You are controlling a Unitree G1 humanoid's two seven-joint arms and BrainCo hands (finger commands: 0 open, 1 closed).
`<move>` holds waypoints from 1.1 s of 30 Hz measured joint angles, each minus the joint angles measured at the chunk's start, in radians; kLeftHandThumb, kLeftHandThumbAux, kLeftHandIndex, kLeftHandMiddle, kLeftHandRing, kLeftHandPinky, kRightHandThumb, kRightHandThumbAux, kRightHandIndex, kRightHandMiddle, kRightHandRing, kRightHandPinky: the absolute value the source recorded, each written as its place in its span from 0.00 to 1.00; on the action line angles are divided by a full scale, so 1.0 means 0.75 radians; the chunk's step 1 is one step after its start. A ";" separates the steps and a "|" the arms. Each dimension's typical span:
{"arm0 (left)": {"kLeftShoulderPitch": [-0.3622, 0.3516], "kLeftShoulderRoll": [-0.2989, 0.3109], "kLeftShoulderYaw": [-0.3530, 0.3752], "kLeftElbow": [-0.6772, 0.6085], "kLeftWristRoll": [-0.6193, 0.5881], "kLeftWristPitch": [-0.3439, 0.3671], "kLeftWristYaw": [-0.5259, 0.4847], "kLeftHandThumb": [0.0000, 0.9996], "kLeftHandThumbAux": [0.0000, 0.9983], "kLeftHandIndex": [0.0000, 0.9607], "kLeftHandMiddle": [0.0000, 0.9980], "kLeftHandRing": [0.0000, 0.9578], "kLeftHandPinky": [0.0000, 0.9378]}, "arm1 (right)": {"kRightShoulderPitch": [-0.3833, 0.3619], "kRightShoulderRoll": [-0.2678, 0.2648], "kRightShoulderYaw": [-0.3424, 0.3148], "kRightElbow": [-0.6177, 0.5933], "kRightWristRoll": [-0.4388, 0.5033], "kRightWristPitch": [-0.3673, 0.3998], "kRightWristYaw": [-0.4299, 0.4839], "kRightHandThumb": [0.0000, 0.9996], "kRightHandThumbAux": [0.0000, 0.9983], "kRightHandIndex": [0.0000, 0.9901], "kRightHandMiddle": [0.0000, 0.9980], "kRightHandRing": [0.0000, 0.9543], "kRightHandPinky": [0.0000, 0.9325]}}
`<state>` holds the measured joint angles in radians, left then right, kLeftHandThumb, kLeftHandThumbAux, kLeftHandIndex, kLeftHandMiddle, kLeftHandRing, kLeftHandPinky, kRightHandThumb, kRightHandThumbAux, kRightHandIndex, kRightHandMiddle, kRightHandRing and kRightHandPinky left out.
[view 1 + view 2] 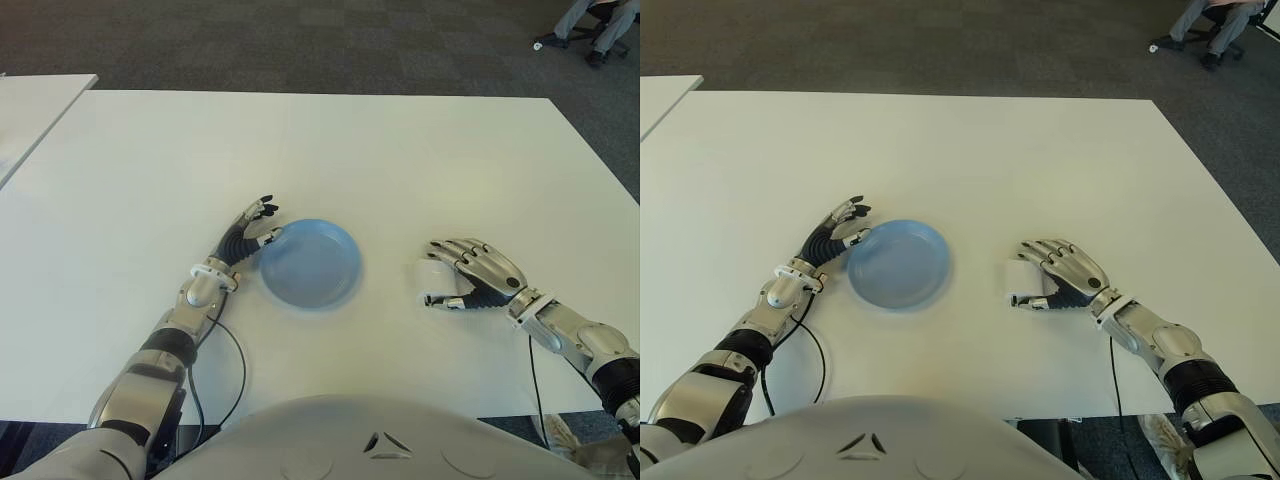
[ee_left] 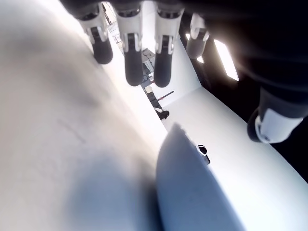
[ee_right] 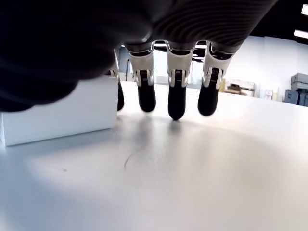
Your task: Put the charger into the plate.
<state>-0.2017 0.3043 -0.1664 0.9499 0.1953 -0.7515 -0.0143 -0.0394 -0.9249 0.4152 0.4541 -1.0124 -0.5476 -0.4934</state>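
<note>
A blue plate (image 1: 310,265) lies on the white table (image 1: 400,150), just in front of me. The charger (image 1: 431,272), a small white block, sits on the table to the right of the plate; in the right wrist view the charger (image 3: 57,115) shows beside the fingers. My right hand (image 1: 468,272) hovers over the charger's right side, its fingers (image 3: 175,98) spread and pointing left across the table, closed on nothing. My left hand (image 1: 255,222) is at the plate's left rim, fingers relaxed and holding nothing.
A second white table (image 1: 30,100) stands at the far left. A seated person's legs and a chair base (image 1: 598,30) show at the far right on the dark carpet. A black cable (image 1: 240,370) loops beside my left forearm.
</note>
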 measured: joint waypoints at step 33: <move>0.003 -0.003 -0.005 0.004 0.000 -0.030 -0.013 0.00 0.48 0.08 0.22 0.22 0.19 | -0.046 -0.019 0.053 -0.012 -0.097 0.073 -0.204 0.72 0.71 0.44 0.89 0.92 0.94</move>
<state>-0.1995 0.3019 -0.1699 0.9527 0.1951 -0.7737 -0.0238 -0.0741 -0.9389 0.4546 0.4452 -1.0854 -0.4928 -0.6461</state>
